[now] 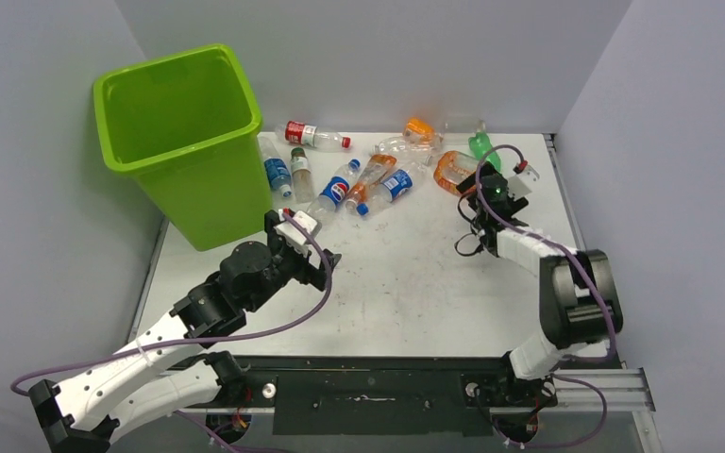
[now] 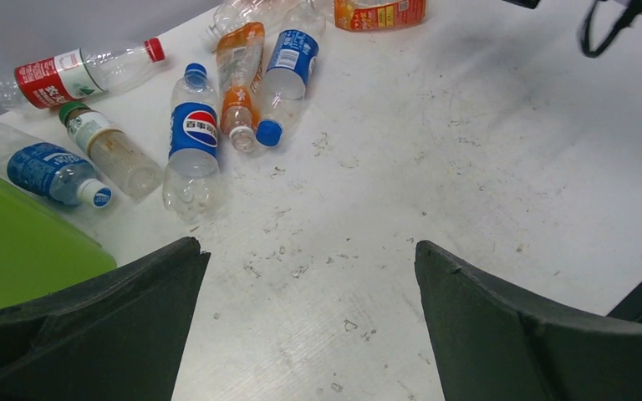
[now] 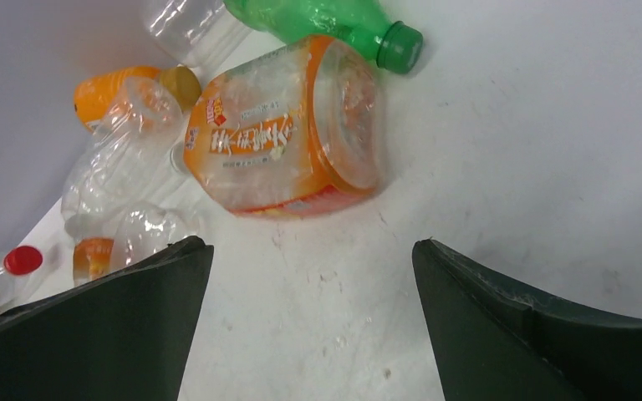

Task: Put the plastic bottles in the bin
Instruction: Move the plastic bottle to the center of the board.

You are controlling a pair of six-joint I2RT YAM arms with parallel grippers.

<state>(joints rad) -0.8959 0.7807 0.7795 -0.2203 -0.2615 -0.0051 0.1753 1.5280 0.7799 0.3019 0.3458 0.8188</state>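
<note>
The lime-green bin (image 1: 203, 203) stands at the back left; its wall shows in the left wrist view (image 2: 17, 251). Several plastic bottles lie at the back of the table. Among them are a red-label bottle (image 1: 313, 135), a Pepsi bottle (image 1: 338, 189) (image 2: 194, 134), a wide orange-label bottle (image 1: 453, 170) (image 3: 288, 142) and a green bottle (image 1: 480, 144) (image 3: 326, 21). My left gripper (image 1: 328, 269) (image 2: 308, 246) is open and empty over bare table, short of the Pepsi bottle. My right gripper (image 1: 472, 184) (image 3: 309, 242) is open and empty, just in front of the wide orange-label bottle.
Grey walls close in the table on the left, back and right. A blue-label bottle (image 2: 50, 171) and a green-capped bottle (image 2: 113, 150) lie right beside the bin. Crushed clear bottles (image 3: 125, 159) lie left of the orange-label one. A black cable loop (image 1: 467, 245) hangs by the right arm.
</note>
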